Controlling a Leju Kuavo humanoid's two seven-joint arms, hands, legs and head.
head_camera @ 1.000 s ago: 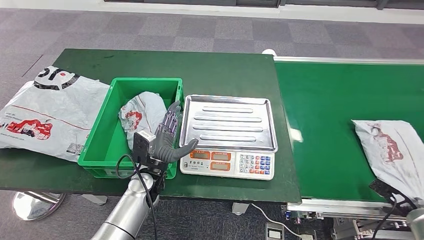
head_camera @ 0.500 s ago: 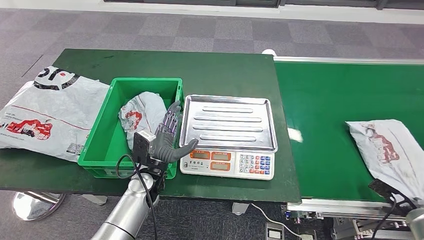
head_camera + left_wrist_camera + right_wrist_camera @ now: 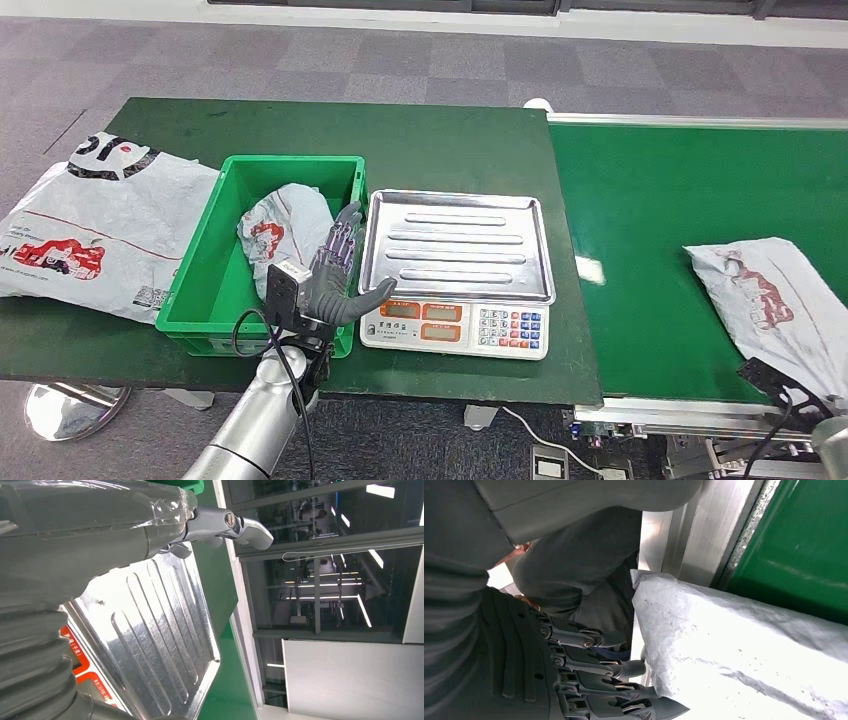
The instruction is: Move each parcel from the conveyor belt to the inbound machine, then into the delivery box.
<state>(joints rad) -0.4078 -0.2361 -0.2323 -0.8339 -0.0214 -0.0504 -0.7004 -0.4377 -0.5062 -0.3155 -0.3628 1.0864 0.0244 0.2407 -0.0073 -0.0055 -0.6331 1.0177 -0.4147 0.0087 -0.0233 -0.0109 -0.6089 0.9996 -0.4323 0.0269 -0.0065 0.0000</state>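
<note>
The green bin (image 3: 210,262) just beside the empty, spread-fingered left hand (image 3: 335,280) holds 1 crumpled parcel (image 3: 285,230); the right hand's (image 3: 589,680) grip cannot be told.

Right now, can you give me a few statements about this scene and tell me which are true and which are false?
1. The steel tray of the scale has nothing on it. True.
2. The green bin holds no parcel. False: a crumpled parcel lies inside.
3. A parcel on the conveyor belt lies near the belt's near edge. True.
4. The left hand grips a parcel. False: its fingers are spread and hold nothing.
</note>
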